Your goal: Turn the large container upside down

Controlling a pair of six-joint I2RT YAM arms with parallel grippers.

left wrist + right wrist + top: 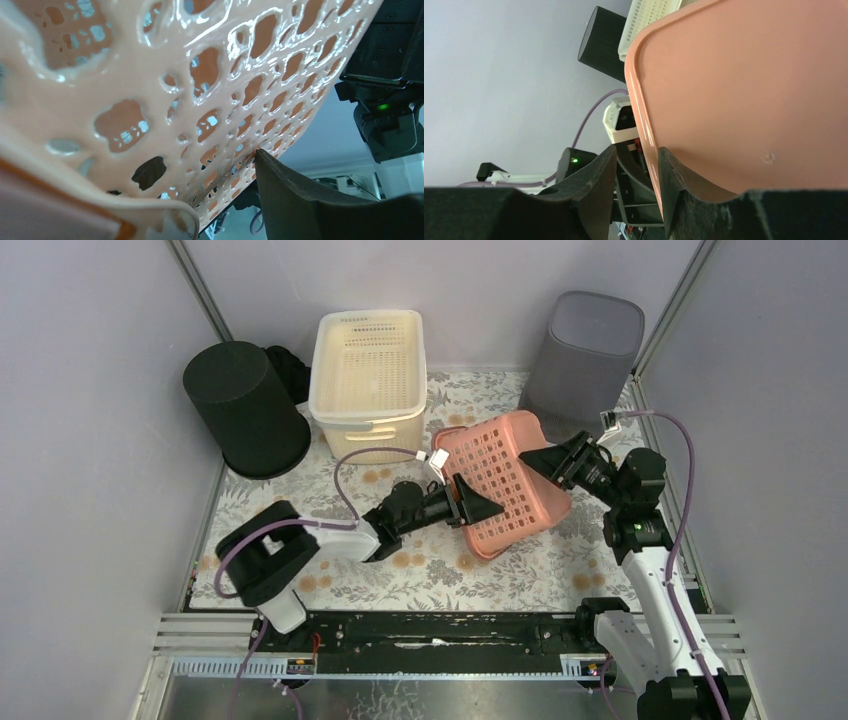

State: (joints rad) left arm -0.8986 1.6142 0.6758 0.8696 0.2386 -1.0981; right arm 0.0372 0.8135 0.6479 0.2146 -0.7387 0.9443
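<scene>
A pink perforated basket stands tilted on its lower edge in the middle of the table. My left gripper is part open at its near mesh wall. One dark finger presses the mesh, and the other is hidden behind it. My right gripper is at the basket's far right edge. Its fingers stand apart. The smooth pink edge lies against the right finger, and a gap shows beside it. A larger cream perforated basket stands upright at the back.
An upside-down black bin leans at the back left. A grey bin stands at the back right. Grey enclosure walls close in both sides. The cream basket and the black bin also show in the right wrist view.
</scene>
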